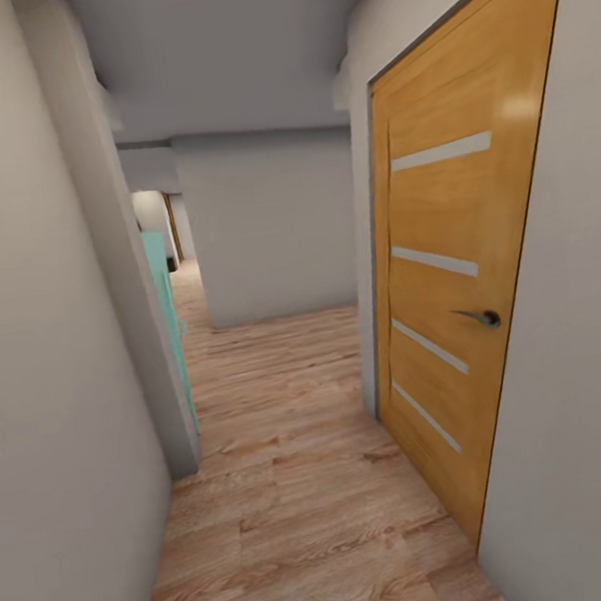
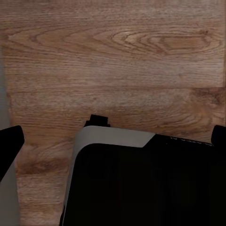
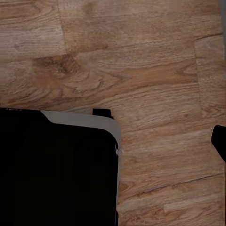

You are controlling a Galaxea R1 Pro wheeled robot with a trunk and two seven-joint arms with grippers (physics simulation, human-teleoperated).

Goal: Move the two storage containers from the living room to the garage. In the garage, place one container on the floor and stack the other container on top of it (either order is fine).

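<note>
A narrow hallway runs ahead of the robot in the head view, its light wood-plank floor [image 1: 294, 488] laid in warm brown boards with visible grain and knots. Plain pale grey walls close in on both sides, the left wall [image 1: 47, 367] near and tall, the right wall [image 1: 585, 417] just as close. Set into the right wall is a honey-coloured wooden door [image 1: 459, 301], shut, with four slim pale horizontal inlays and a dark lever handle [image 1: 480, 317] partway down its edge. Ahead, the corridor meets a blank grey wall [image 1: 274, 229] and bends away to the left, where a turquoise panel [image 1: 169, 325] stands just behind the corner of the left wall and a further opening shows faintly beyond. The ceiling [image 1: 224, 38] is a flat grey, stepped down by a beam across the passage. In the left wrist view, the same plank floor [image 2: 113, 61] lies below, with the robot's dark base and its pale grey rim [image 2: 113, 139] over the lower part; two dark finger tips [image 2: 9, 141] of the left gripper sit wide apart at the picture's edges, with nothing between them. In the right wrist view, the boards [image 3: 141, 61] again lie under the dark base [image 3: 56, 169], and one dark finger tip [image 3: 220, 139] shows at the edge; how far the right gripper stands open cannot be told. No red-orange container appears in these pictures, so where the two bins are cannot be told.
</note>
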